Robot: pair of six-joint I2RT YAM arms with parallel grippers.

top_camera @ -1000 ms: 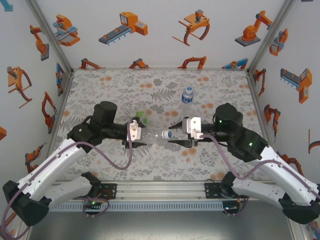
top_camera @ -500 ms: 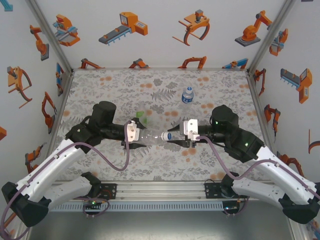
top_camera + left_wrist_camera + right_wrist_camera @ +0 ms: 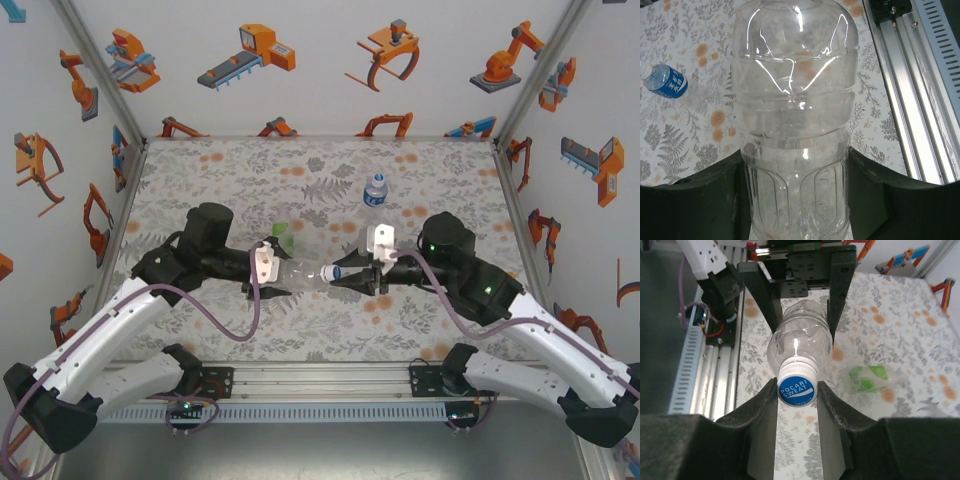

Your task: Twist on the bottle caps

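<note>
Two claws face each other over the middle of the tabletop [image 3: 200,170], with one bottle held between them. On the left, the left claw [image 3: 268,266] is clamped across the lower body of the clear bottle [image 3: 298,270]. In the left wrist view its two dark fingers [image 3: 715,192] press on either side of the ribbed waist. The bottle lies level, clear of the mat, with its long axis running left to right. Its base sits in the left claw and its neck points straight at the right arm.

Just behind it, the green bottle [image 3: 283,234] lies on the mat. Further back and to the right, the blue-labelled bottle [image 3: 375,189] stands upright, well apart from both claws.

At the neck end sits the cap [image 3: 796,388], white with a blue printed top. The right claw [image 3: 345,274] pinches it, one finger on each side of the rim. The right forearm stretches in from the right, roughly in line with the bottle's axis. This suggests that turning the wrist about that shared axis should drive the cap onto the threads while the left arm holds the bottle firm. How far the cap is seated cannot be told.
</note>
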